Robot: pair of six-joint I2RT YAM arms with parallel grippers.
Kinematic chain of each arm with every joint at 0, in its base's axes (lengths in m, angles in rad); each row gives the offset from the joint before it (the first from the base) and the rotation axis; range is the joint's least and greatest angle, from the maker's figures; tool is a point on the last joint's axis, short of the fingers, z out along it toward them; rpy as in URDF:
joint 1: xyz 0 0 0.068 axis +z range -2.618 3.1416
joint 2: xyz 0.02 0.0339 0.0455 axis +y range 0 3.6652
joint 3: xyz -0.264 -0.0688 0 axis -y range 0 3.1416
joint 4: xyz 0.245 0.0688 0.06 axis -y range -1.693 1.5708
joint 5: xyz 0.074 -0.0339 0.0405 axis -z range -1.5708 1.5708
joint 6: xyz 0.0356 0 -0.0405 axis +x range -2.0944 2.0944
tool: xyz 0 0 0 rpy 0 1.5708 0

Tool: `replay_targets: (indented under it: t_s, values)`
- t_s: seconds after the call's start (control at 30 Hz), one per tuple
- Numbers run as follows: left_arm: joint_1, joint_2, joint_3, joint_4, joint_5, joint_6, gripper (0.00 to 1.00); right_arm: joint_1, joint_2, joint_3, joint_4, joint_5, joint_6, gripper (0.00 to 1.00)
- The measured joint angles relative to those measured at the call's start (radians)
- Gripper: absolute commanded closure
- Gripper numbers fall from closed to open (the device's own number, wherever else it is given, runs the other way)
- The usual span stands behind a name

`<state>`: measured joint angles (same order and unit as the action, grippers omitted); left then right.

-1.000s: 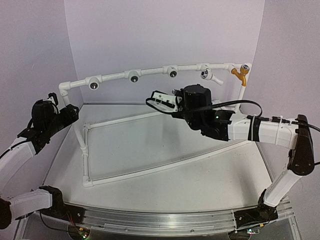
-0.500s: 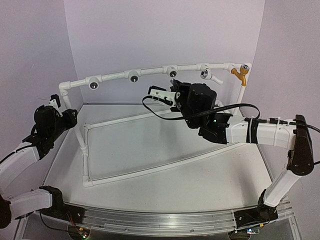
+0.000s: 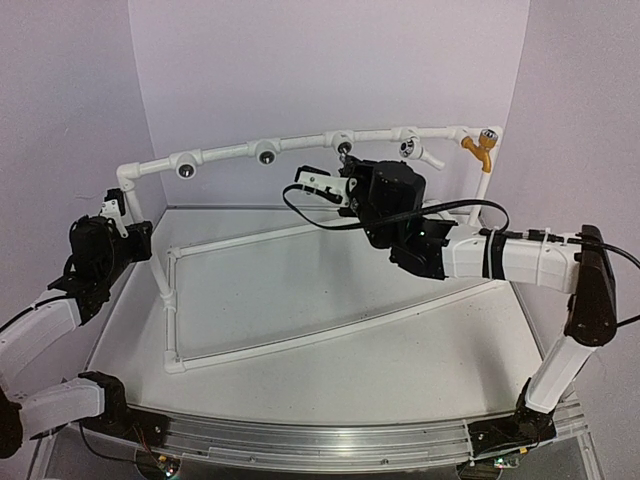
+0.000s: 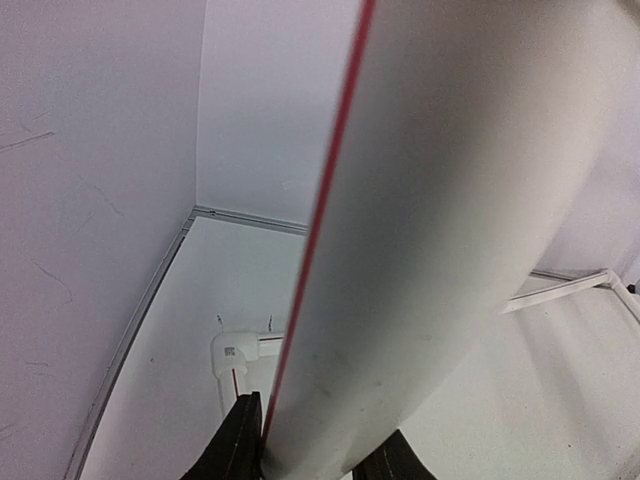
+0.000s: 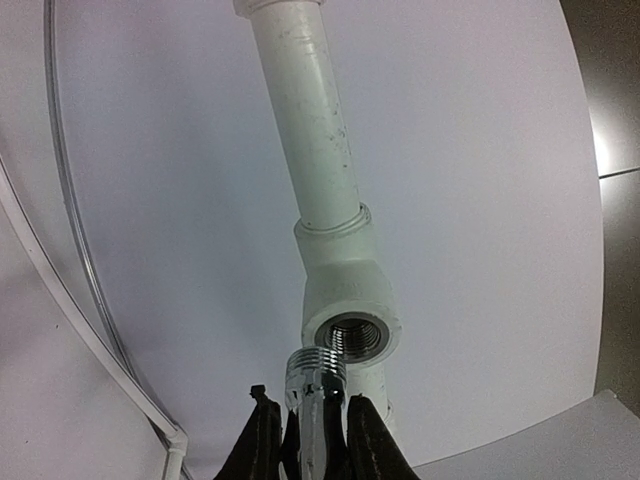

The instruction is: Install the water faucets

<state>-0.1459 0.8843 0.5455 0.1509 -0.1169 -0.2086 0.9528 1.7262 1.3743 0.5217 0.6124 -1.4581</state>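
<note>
- The silver-grey metal faucet is pinched in the right gripper. The jaws are nearly together on its body, and its bare threaded end sits just below the threaded mouth of a white plastic tee fitting.
- That tee is midway along the top rail of the white pipe frame, above the far edge of the tabletop. A white faucet and an orange-yellow faucet sit near the rail's right corner.
- The left gripper is clamped around the frame's left post.
- The metal faucet is probably rigid, smooth and slippery. Grip the body, keep the threads free and start it straight.
</note>
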Motion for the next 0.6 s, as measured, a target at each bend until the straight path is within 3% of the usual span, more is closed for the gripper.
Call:
replay_targets:
  t_s: [0.6]
  values:
    - [0.0, -0.016, -0.031, 0.042, 0.001, 0.004, 1.0, -0.018, 0.041, 0.057, 0.009, -0.001, -0.006, 1.0]
